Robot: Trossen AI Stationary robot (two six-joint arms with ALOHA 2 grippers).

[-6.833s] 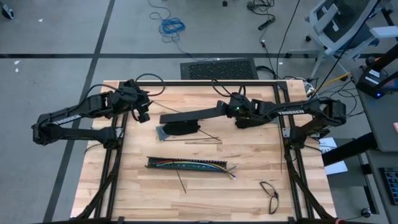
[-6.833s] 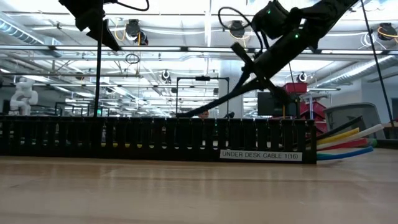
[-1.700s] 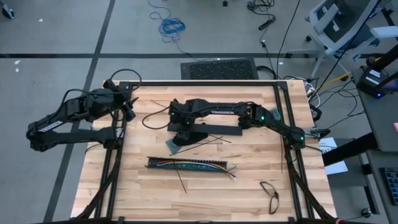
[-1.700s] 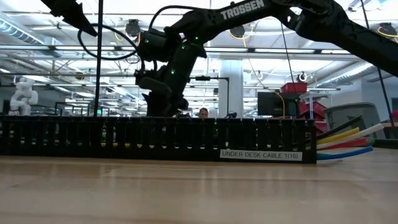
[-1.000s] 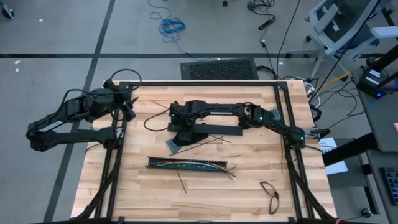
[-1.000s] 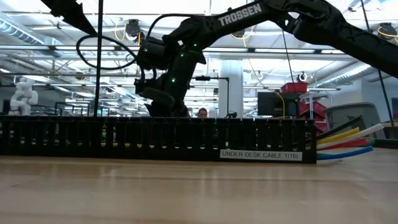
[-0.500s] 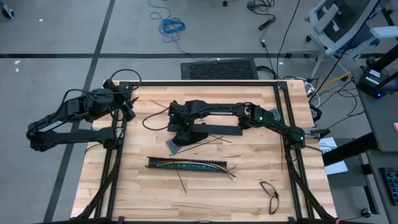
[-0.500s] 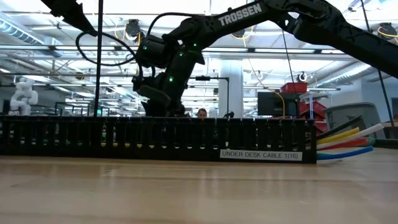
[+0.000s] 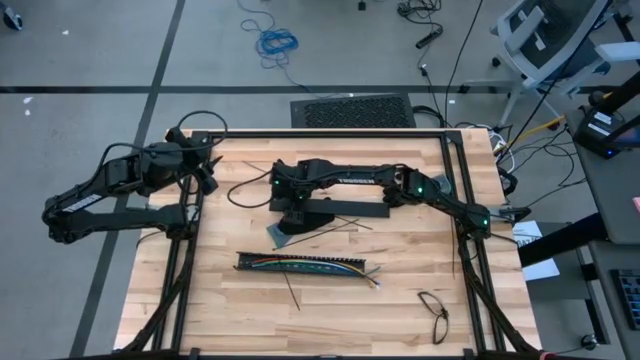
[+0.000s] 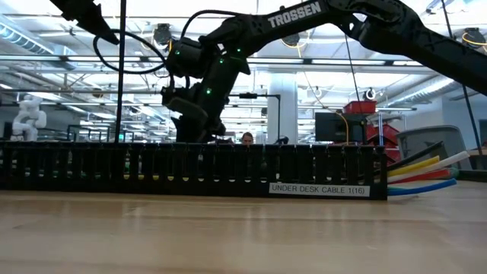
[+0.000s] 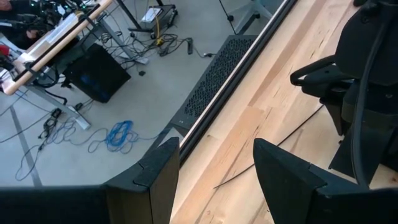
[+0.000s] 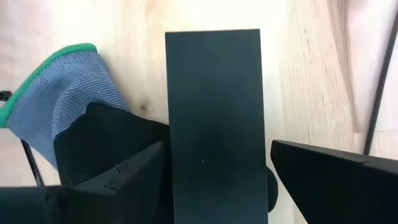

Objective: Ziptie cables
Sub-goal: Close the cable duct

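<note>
The cables [image 9: 300, 264] lie in a long black slotted bar [image 9: 305, 266] at the table's middle front. Their coloured ends [image 10: 426, 175] stick out of its right end. A pair of black-framed glasses [image 9: 433, 313] lies at the front right. My right gripper [image 9: 291, 207] reaches across to the table's middle, behind the slotted bar. A flat black strip-shaped lid [image 12: 214, 112] sits between its fingers, and the lid [image 9: 350, 209] runs back under the arm. My left gripper [image 11: 217, 155] hangs open over the rear left corner [image 9: 205, 178], with nothing in it. My right gripper has the flat lid between its two fingers, at its long edges [image 12: 171, 155] near its left end. The fingers slant steeply down from the table's right side and lie across the lid. I cannot tell whether the lid's end touches the table.
A grey-blue glove [image 12: 56, 93] with a green cuff and black palm lies beside the lid's end [image 9: 283, 228]. Thin straight black strips lie near the lid [image 9: 345, 222] and in front of the slotted bar [image 9: 291, 291]. Black frame rails run along both table sides [image 9: 183, 270].
</note>
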